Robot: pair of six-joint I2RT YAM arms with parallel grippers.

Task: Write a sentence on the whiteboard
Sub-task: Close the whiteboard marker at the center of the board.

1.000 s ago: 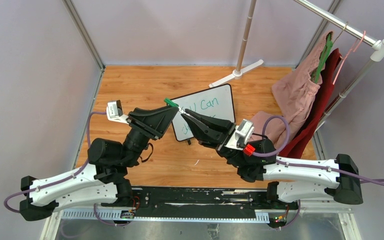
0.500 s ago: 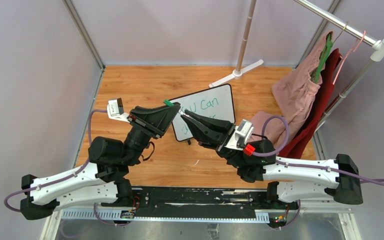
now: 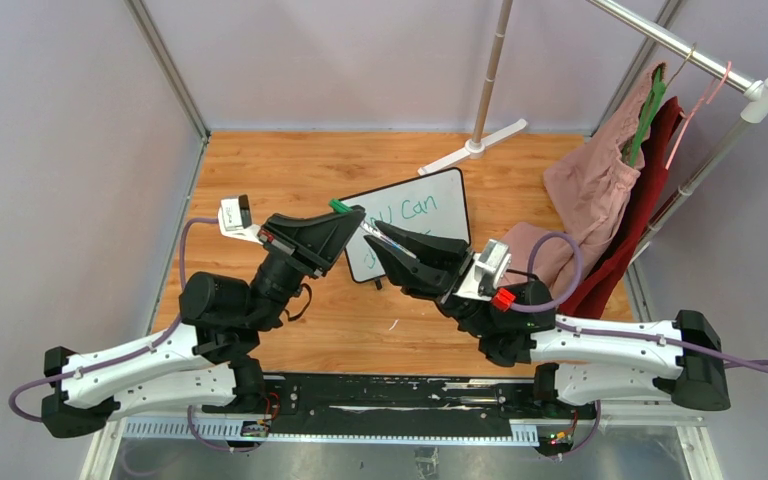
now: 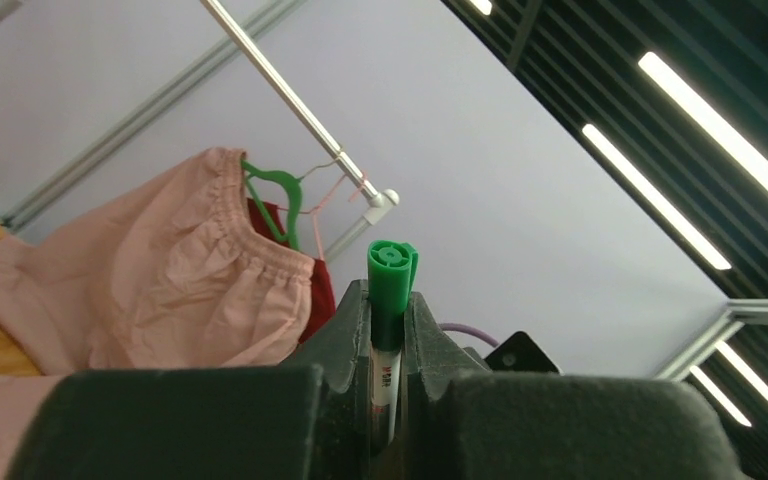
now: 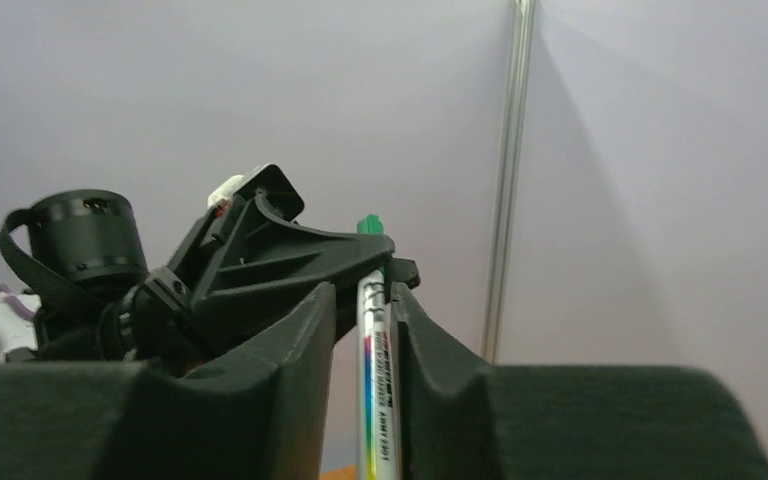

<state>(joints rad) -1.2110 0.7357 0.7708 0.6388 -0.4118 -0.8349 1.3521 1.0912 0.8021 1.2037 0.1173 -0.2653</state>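
- Left gripper (image 4: pixel 388 296): clamped tight on the green cap end of the marker (image 3: pixel 339 206), above the whiteboard (image 3: pixel 445 226) left edge.
- Marker: its long axis bridges both grippers.
- Right gripper (image 5: pixel 378 300): closed round the barrel, over the whiteboard's near-left corner.
- Sentence (image 3: pixel 415 210): on the whiteboard, partly hidden.

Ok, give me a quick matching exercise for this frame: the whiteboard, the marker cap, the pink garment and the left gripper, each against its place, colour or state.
Things:
1. whiteboard
2. marker cap
3. pink garment
4. left gripper

Descriptions:
A. green
B. hung on the rail at the right
C. shut on the marker cap
D. on the wooden table

Pairs: 1-D, 2-A, 3-B, 4-C.
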